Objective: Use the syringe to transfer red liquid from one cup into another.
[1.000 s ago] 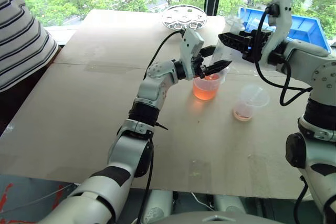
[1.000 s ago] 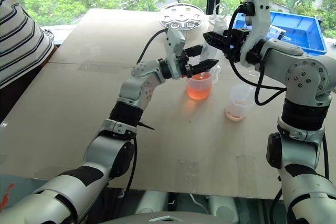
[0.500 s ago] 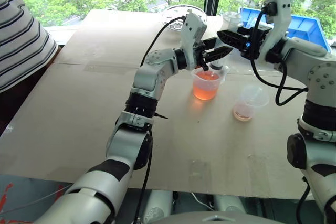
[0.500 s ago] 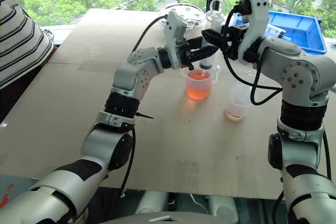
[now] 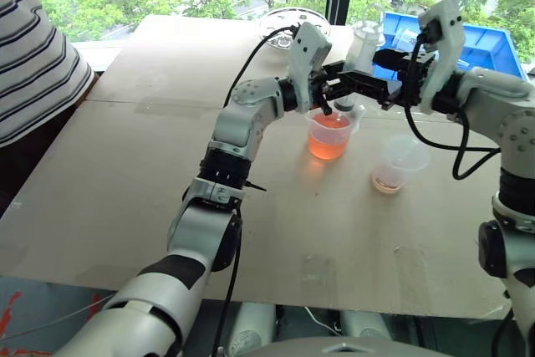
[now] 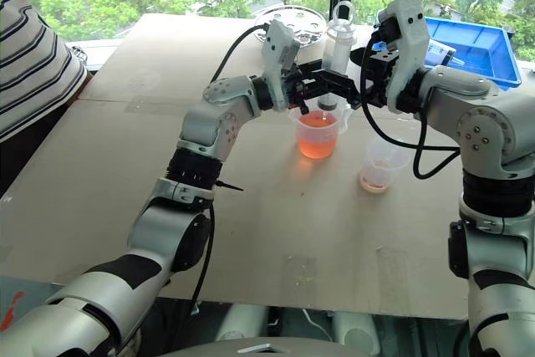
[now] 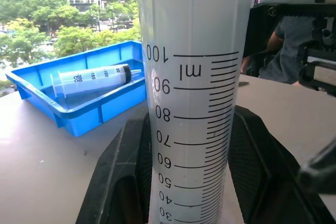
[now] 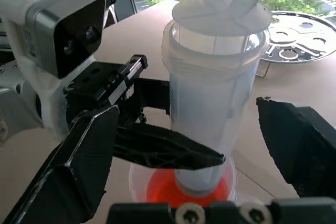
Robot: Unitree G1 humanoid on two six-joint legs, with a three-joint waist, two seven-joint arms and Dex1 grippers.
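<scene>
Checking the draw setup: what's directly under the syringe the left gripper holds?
The handled beaker of red liquid sits under the syringe. Its tip is hidden by the barrel.

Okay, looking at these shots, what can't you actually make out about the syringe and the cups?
- Syringe tip, right wrist view: hidden by the barrel, so contact with the red liquid is unclear.
- Syringe fill level, left wrist view: the lower scale is cut off by the bottom edge.
- Smaller cup markings, head views: too small to read.
</scene>
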